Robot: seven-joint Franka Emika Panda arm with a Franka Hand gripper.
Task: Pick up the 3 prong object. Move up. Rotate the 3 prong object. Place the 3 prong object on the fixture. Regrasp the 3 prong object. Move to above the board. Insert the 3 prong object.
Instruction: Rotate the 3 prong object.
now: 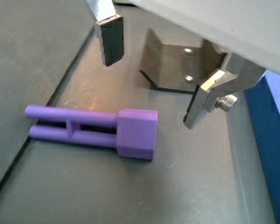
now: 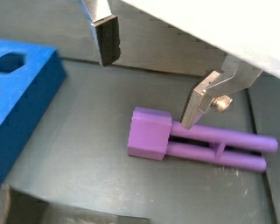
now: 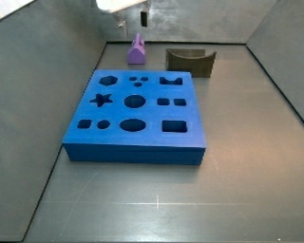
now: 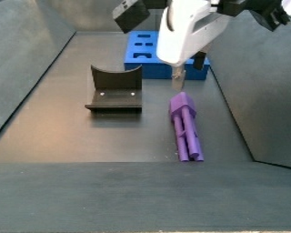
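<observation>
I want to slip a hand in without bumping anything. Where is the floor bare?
Bare floor lies in front of the board and along its right side. It is crowded behind the board, where the open pincer hovers above the 3 prong object, beside the fixture.

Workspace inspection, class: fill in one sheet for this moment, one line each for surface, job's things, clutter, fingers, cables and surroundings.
Surface: dark grey floor, bare.
Job's things: purple 3 prong object lying flat; fixture beside it; blue board, holes unfilled.
Clutter: nothing seen.
Fingers: gripper open above the 3 prong object, fingers apart, holding nothing.
Cables: nothing seen.
Surroundings: grey walls around the floor.
</observation>
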